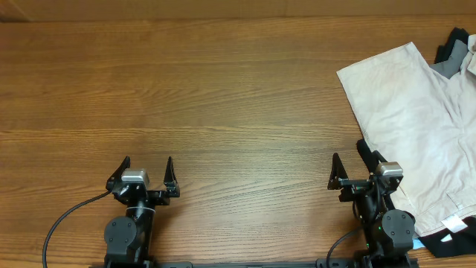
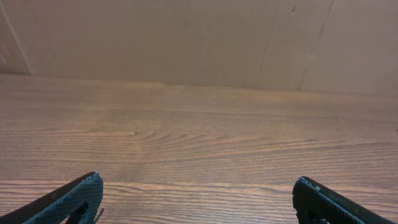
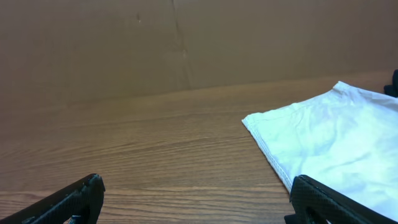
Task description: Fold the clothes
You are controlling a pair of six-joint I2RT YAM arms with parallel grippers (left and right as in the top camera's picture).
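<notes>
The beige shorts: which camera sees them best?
Overhead: it shows most of the beige shorts spread flat on the right, white tag included. Right wrist catches only one hemmed corner; left wrist shows only table.

Wooden table (image 1: 223,89), mid-brown w/ grain running left-right, fills the overhead view; light beige shorts (image 1: 416,119) lie flat on it at the far right, spread out w/ mild creases; one hemmed corner points toward the table's middle, the rest runs off the right edge of the view; small white tag (image 1: 455,222) sits at the shorts' near end; grey garment (image 1: 448,67) & black garment (image 1: 455,41) lie at the far-right corner, touching the shorts & partly under them; more dark cloth (image 1: 454,243) peeks out beneath the near end; can't tell which garment it belongs to.
</notes>
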